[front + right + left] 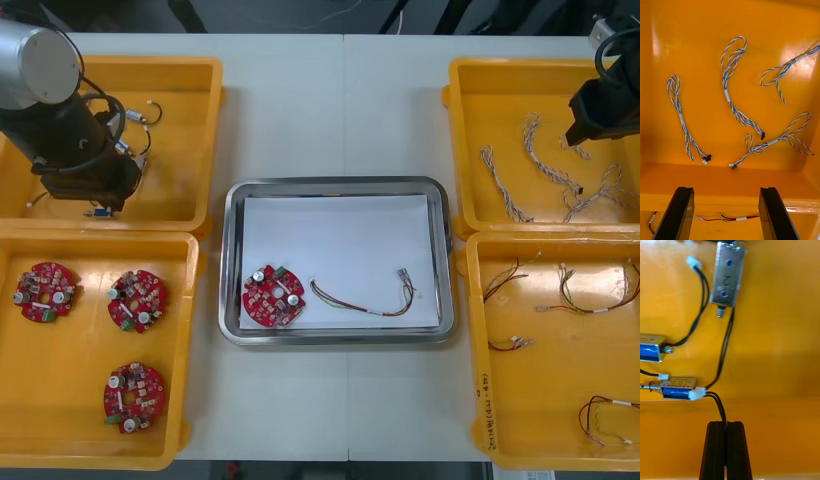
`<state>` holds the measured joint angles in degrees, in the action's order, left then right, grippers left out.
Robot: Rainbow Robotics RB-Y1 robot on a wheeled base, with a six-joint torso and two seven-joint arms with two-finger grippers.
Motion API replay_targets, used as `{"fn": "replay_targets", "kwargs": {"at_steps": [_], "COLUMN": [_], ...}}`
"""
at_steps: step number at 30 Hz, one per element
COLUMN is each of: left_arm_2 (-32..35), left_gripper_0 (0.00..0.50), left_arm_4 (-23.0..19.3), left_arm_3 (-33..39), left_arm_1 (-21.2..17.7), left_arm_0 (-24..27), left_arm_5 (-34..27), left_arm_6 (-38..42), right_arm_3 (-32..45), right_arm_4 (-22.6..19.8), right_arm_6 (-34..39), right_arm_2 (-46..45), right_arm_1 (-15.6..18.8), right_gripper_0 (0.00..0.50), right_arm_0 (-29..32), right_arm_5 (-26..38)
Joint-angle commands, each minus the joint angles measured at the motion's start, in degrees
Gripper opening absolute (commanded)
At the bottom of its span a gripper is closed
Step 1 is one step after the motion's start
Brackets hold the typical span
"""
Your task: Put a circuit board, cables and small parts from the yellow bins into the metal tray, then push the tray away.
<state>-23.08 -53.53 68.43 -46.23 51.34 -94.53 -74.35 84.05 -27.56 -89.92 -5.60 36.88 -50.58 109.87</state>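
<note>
Metal tray point(336, 184) at table centre, white inside, between the left and right pairs of yellow bins. Contents: one round red circuit board point(272, 296) in the near-left corner; one red and yellow cable point(352, 304) just beside it on the right, apart from the board.

Left gripper point(725, 424) down in the far-left bin point(180, 170), close to the floor. Fingers closed together, pinching a black cable point(721, 407) between the tips. Cable traced from the tips past a white plug to a small metal part point(677, 388) on the bin floor. Two further small metal parts point(727, 275) beyond, black leads running among them. Pinched cable lifted or resting: cannot tell.

Right gripper point(726, 189) over the far-right bin point(465, 130), holding nothing. Fingers well apart. Four twisted blue and white cables point(732, 99) spread loose on the bin floor ahead of the fingers, none touching them.

Near-left bin point(70, 400): three circuit boards point(137, 300), flat, apart from one another. Near-right bin point(540, 400): several thin cables point(575, 300), red, yellow and black, scattered.
</note>
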Motion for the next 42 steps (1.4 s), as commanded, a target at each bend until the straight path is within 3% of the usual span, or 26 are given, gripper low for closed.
{"fn": "replay_targets", "kwargs": {"at_steps": [1,11,19,30,36,42], "left_arm_2": [1.46,1.99,3.49,4.36,5.59,6.03], "left_gripper_0": [0.000,0.000,0.000,0.000,0.000,0.000], "left_arm_4": [-1.41,-2.37,-3.69,-6.42,-10.90,-10.90], "left_arm_3": [2.32,3.82,3.91,4.96,5.14,5.14], "left_arm_1": [-1.67,-0.97,0.44,1.23,1.23,1.23], "left_arm_0": [2.80,2.80,2.97,2.97,2.97,2.97], "left_arm_5": [0.84,3.39,3.56,4.88,5.85,6.64], "left_arm_6": [-4.48,-4.48,-3.78,-2.11,-0.44,-0.26], "right_arm_3": [-3.11,-11.89,-15.59,-30.79,-34.13,-34.66], "right_arm_4": [0.40,-0.56,-1.00,-0.12,0.14,0.40], "right_arm_6": [-3.50,-6.23,-7.81,-10.27,-12.12,-13.70], "right_arm_2": [-1.69,-1.69,-1.69,-1.69,-1.34,2.35], "right_arm_1": [2.23,2.05,2.05,2.23,2.40,2.67], "right_gripper_0": [0.500,0.500,0.500,0.500,0.500,0.500], "right_arm_0": [-3.21,-8.66,-9.80,-17.62,-17.97,-17.97], "right_arm_5": [0.13,0.00,-4.22,-8.53,-12.75,-15.21]}}
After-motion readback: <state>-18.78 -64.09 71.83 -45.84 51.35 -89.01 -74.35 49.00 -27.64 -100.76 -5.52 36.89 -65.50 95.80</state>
